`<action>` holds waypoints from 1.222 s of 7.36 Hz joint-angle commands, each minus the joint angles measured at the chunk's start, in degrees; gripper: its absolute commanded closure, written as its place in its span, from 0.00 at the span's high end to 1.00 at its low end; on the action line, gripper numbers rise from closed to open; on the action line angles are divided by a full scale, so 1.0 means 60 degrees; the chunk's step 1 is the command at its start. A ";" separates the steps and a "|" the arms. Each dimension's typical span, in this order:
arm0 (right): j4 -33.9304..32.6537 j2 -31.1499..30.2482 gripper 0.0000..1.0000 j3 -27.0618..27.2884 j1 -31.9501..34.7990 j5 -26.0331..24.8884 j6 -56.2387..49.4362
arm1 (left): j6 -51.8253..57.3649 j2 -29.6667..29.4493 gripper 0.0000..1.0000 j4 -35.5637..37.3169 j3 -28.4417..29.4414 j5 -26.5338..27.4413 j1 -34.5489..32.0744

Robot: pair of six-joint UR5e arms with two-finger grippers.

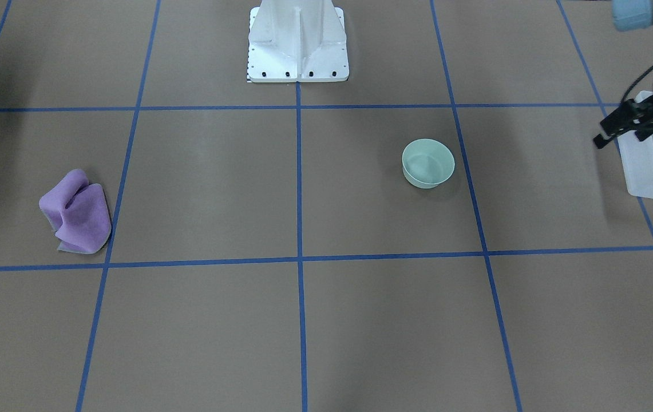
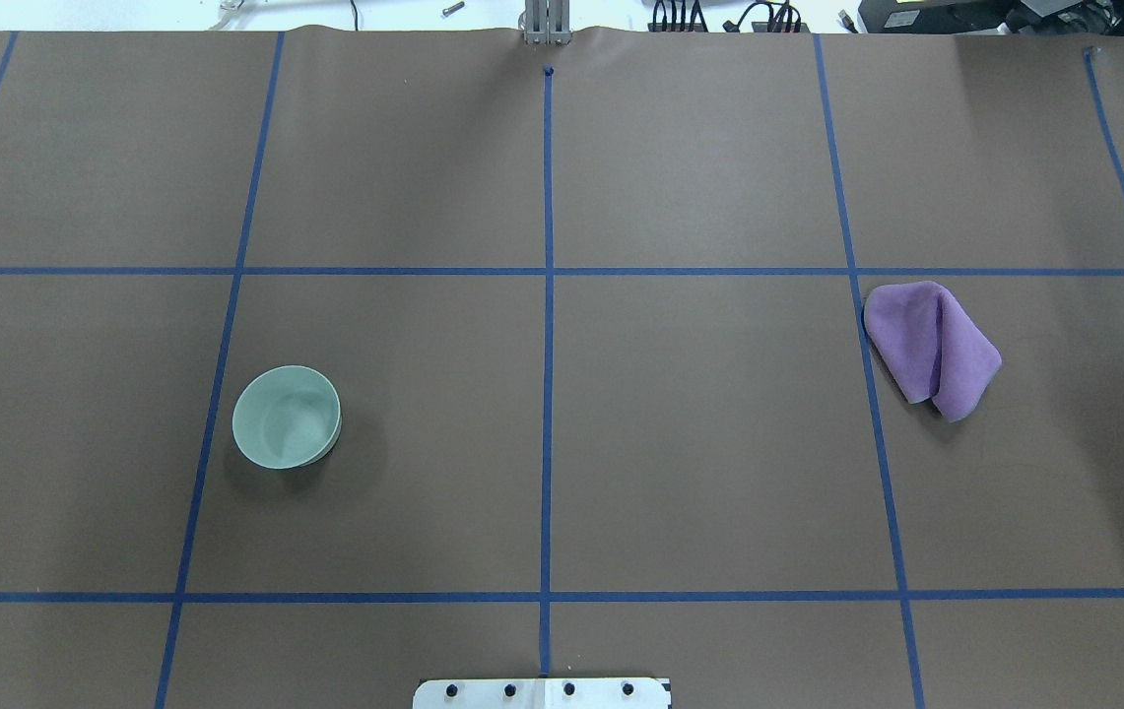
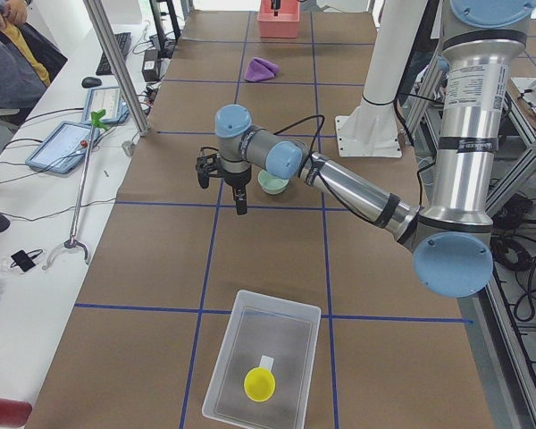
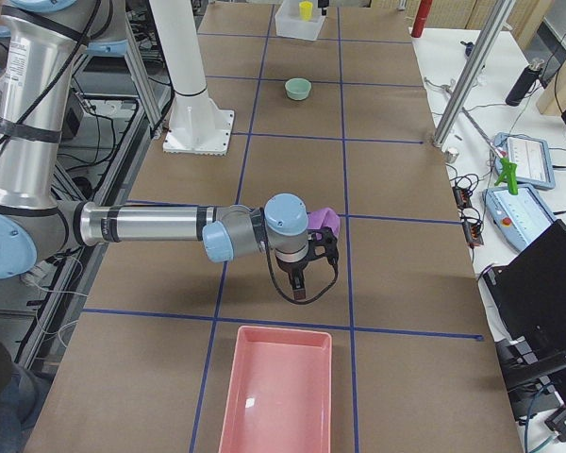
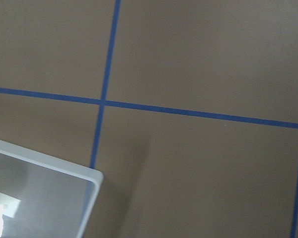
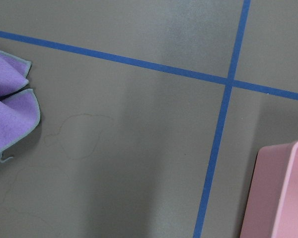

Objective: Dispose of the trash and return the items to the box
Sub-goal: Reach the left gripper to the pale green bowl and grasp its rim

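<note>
Two-finger left gripper (image 1: 619, 140): fingers spread, nothing between them. It hangs above the table (image 2: 699, 443), just off a corner of the box (image 3: 221, 357), on the side toward the bowl.
Right gripper (image 4: 302, 283): fingers spread. It hangs low between the purple cloth (image 2: 931, 350) and the pink tray (image 4: 278, 396).
Yellow cup (image 3: 259, 384): already in the box, beside the white label.
Mint-green bowl (image 1: 428, 163): upright and empty on the table, well apart from the box, on the left arm's side. Not yet returned.
Bowl, handling: thin plastic, so likely light and stiff. The smooth curved wall may slip or skate if nudged. Best hold, in my judgement, is a pinch on the rim, one finger inside and one outside, from straight above.
Purple cloth: soft and crumpled, standing in a loose fold. Probably the trash, bound for the pink tray. Pinch a raised fold, not the flat edge.
Table surface: matte brown covering, gridded with blue tape lines (image 2: 548, 394). A few loose threads lie near the cloth.
Room: white pedestal base (image 1: 297, 46) mid-table on the robot's side. Monitors, cables and a seated operator along the far side.
</note>
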 commanded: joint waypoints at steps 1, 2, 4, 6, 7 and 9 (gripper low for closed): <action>0.0001 0.0000 1.00 0.0000 0.0000 -0.0014 0.0000 | -0.3012 -0.0772 0.97 -0.1168 0.0407 0.1599 0.2658; 0.0001 0.0000 1.00 0.0000 0.0000 0.0000 0.0000 | -0.3365 -0.1022 0.97 -0.1198 0.0613 0.1678 0.3072; 0.0000 0.0000 1.00 -0.0073 -0.0029 0.0000 0.0000 | -0.3867 -0.1390 0.97 -0.1256 0.1125 0.2583 0.4374; 0.0001 0.0015 1.00 -0.0088 -0.0044 0.0000 0.0000 | -0.3881 -0.1376 0.89 -0.1620 0.1564 0.2616 0.4657; 0.0001 0.0015 1.00 -0.0088 -0.0044 0.0000 0.0000 | -0.3881 -0.1347 0.87 -0.2072 0.1930 0.2616 0.4730; 0.0001 0.0015 1.00 -0.0088 -0.0044 0.0000 0.0000 | -0.4331 -0.1390 0.11 -0.2443 0.2095 0.2573 0.4731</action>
